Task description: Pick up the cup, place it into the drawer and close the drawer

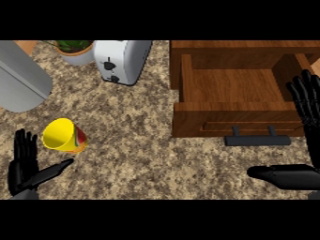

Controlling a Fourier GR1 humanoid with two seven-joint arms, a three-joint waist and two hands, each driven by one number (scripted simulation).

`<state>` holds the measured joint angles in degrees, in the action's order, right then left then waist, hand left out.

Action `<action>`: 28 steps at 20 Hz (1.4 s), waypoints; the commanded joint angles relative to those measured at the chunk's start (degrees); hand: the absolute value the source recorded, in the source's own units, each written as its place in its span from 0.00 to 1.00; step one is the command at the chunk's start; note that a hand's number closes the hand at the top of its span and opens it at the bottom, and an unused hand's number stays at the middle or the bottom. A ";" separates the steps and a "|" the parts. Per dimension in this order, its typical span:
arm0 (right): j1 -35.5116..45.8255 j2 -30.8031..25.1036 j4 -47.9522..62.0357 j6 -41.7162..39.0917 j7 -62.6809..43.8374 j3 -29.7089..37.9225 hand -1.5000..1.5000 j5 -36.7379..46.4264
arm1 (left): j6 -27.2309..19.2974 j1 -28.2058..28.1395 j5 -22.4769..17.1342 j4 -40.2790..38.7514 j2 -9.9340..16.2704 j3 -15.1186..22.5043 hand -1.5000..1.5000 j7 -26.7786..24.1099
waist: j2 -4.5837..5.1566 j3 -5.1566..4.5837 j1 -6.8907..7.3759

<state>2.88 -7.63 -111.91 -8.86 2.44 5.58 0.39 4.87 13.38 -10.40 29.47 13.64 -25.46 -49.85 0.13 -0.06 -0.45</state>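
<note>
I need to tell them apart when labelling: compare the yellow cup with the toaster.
The cup is yellow with a red patch on its side; the toaster is white and grey with dark knobs. The cup lies tipped on the counter, its mouth showing; the toaster stands upright. The cup looks much smaller, and it lies near the left hand, while the toaster stands at the back beside the potted plant. Both rest on the speckled counter, outside the open drawer.

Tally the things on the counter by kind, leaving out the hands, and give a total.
Cup: 1, yellow, lying on its side
Toaster: 1
Potted plant: 1
Wooden drawer unit: 1, drawer pulled open
Large grey cylinder: 1, at the left edge
Total: 5
</note>
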 commanded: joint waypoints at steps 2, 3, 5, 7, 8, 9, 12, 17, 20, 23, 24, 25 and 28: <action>-2.63 0.71 -3.90 -0.67 -1.54 -0.54 0.00 -1.17 | 1.99 5.84 1.02 -15.61 3.55 -1.43 0.00 -8.80 | 0.14 -0.09 -0.61; 1.21 1.50 -2.77 1.65 -4.37 -2.61 0.00 2.31 | -0.21 5.70 0.82 -12.93 1.62 0.00 0.00 -7.71 | 0.01 -0.02 -0.03; 0.84 -0.78 -1.15 -1.27 -1.98 0.68 0.00 -0.96 | 1.93 6.48 1.29 -17.90 3.03 -0.77 0.00 -12.08 | 0.15 -0.07 -0.37; 0.73 0.77 -0.86 0.32 -1.50 -0.43 0.00 0.62 | -1.35 9.60 1.34 -18.13 1.58 -0.47 0.00 -10.06 | 0.15 -0.07 -0.43; -1.30 0.85 1.29 -0.80 2.41 -0.42 0.00 0.69 | 4.63 7.82 0.91 -18.31 6.62 -1.25 0.00 -9.87 | 0.27 -0.10 -0.57; -1.24 -0.07 0.21 -1.53 1.18 0.47 0.00 -0.23 | 1.72 9.05 1.59 -19.10 3.31 -0.31 0.00 -11.33 | 0.20 -0.08 -0.53; 4.93 1.29 0.45 2.25 -4.37 -1.43 0.00 2.56 | 1.65 8.84 1.16 -17.80 2.88 0.33 0.00 -10.31 | 0.09 -0.05 -0.07; 0.04 0.15 -2.00 -1.52 -2.38 0.19 0.00 -1.33 | 3.41 10.50 0.83 -20.12 2.69 -0.32 0.00 -11.65 | 0.29 -0.13 -0.85; 2.95 -0.72 3.18 -1.78 0.54 2.45 0.00 -2.10 | 8.71 10.15 0.20 -18.92 3.77 -0.49 0.00 -11.32 | 0.38 -0.13 -0.62; 5.15 0.68 2.21 0.57 -3.98 -0.28 0.00 0.76 | 9.47 11.30 0.16 -17.83 3.82 -0.07 0.00 -10.68 | 0.24 -0.10 -0.28; 1.33 0.19 -0.83 -1.30 -2.57 -0.82 0.00 0.10 | 8.31 11.40 0.50 -18.51 1.52 0.19 0.00 -12.10 | 0.28 -0.13 -0.83; 0.21 0.92 -0.97 -1.00 -1.85 -1.27 0.00 0.47 | 9.30 11.52 0.34 -18.15 2.72 0.19 0.00 -11.48 | 0.23 -0.10 -0.69; 1.31 0.52 0.40 -0.93 -2.12 -0.31 0.00 0.06 | 10.36 12.51 -0.38 -17.14 0.55 0.04 0.00 -11.55 | 0.17 -0.07 -0.47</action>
<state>4.31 -7.20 -111.57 -9.85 0.75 5.25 0.40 10.72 25.04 -10.17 11.55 15.74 -25.46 -57.93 0.44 -0.19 -1.18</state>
